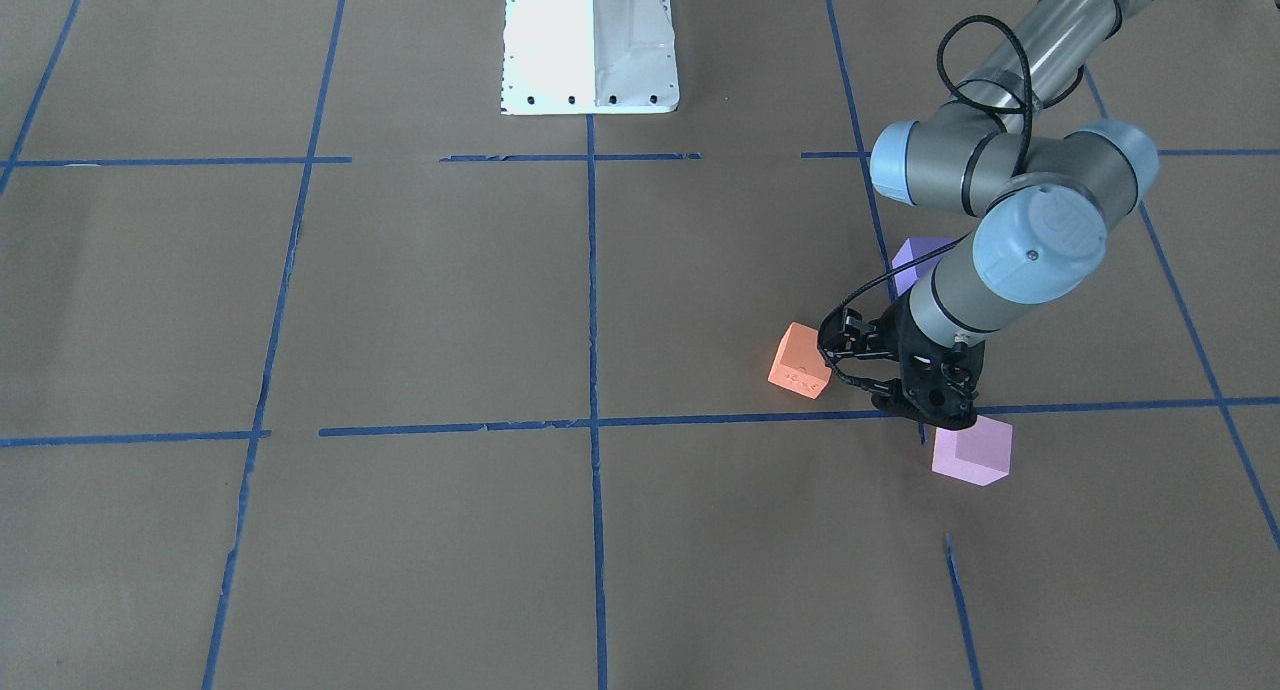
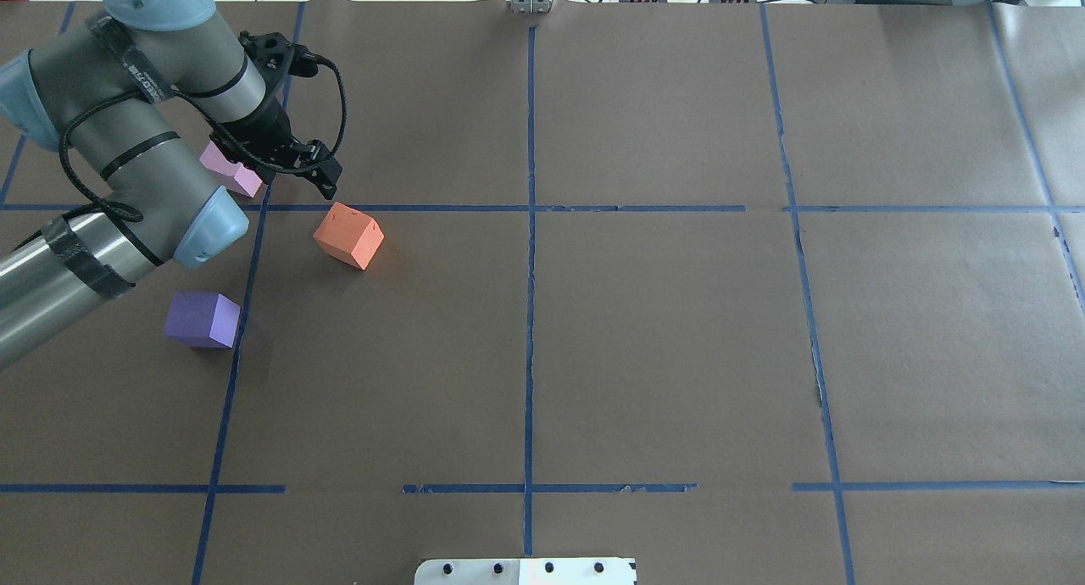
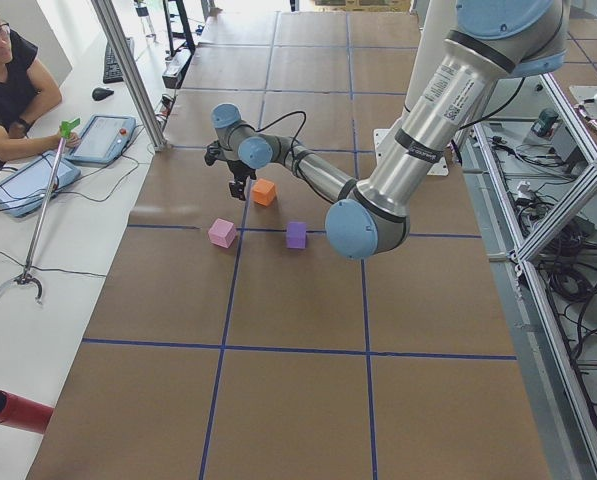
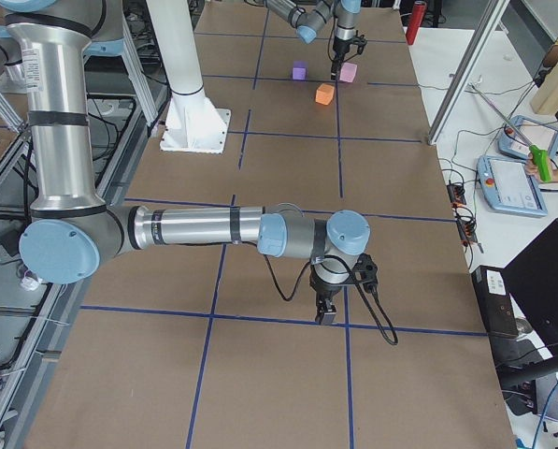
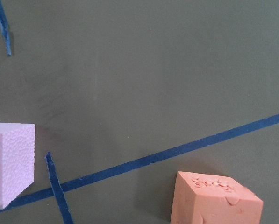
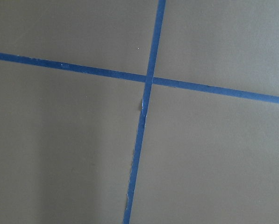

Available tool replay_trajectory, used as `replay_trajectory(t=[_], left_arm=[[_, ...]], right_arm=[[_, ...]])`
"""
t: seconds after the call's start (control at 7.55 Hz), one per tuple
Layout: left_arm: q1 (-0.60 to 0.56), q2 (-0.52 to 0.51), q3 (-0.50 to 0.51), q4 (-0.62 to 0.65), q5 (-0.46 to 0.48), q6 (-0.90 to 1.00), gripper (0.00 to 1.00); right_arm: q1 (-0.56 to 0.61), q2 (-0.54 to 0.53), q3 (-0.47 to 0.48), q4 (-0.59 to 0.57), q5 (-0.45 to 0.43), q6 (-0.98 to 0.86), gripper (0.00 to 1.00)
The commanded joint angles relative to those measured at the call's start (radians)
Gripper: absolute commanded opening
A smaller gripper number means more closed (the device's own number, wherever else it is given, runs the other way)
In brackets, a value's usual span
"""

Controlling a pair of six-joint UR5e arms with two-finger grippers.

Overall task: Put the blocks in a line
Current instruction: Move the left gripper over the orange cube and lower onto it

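Observation:
The orange block (image 1: 800, 360) lies tilted just behind a blue tape line and also shows in the overhead view (image 2: 348, 235). The pale pink block (image 1: 972, 450) lies just across that line. The dark purple block (image 2: 202, 319) sits nearer the robot, partly hidden by the arm in the front view (image 1: 915, 260). My left gripper (image 1: 885, 385) points down between the orange and pink blocks, looks open and holds nothing. Its wrist view shows the pink block (image 5: 8, 163) and the orange block (image 5: 214, 198), with no fingers in it. My right gripper (image 4: 326, 316) hangs far from the blocks and holds nothing; I cannot tell whether it is open or closed.
Brown paper with a grid of blue tape lines (image 2: 530, 229) covers the table. The robot's white base (image 1: 590, 45) stands at the middle of the near edge. An operator with tablets (image 3: 38, 165) sits beyond the far edge. A red tube (image 3: 13, 410) lies there too.

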Motion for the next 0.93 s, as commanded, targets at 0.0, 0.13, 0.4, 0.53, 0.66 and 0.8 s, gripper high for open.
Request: replay_trajectory(t=[0.0,0.13,0.4,0.53,0.66,0.8], left_arm=[[0.059,-0.024,-0.002,0.003,0.03,-0.079,0.99],[0.076,-0.024,-0.003,0.003,0.042,-0.087,0.99],[0.105,-0.015,0.001,-0.005,0.086,-0.084,0.99],[0.124,-0.014,0.003,-0.007,0.093,-0.081,0.99],[0.124,-0.012,0.004,-0.008,0.091,-0.078,0.99],[0.124,-0.009,0.004,-0.013,0.091,-0.075,0.99]], right_arm=[[0.0,-0.001,0.0,0.0,0.0,0.0,1.0],[0.0,-0.001,0.0,0.0,0.0,0.0,1.0],[0.0,-0.001,0.0,0.0,0.0,0.0,1.0],[0.0,-0.001,0.0,0.0,0.0,0.0,1.0],[0.0,-0.001,0.0,0.0,0.0,0.0,1.0],[0.0,-0.001,0.0,0.0,0.0,0.0,1.0]])
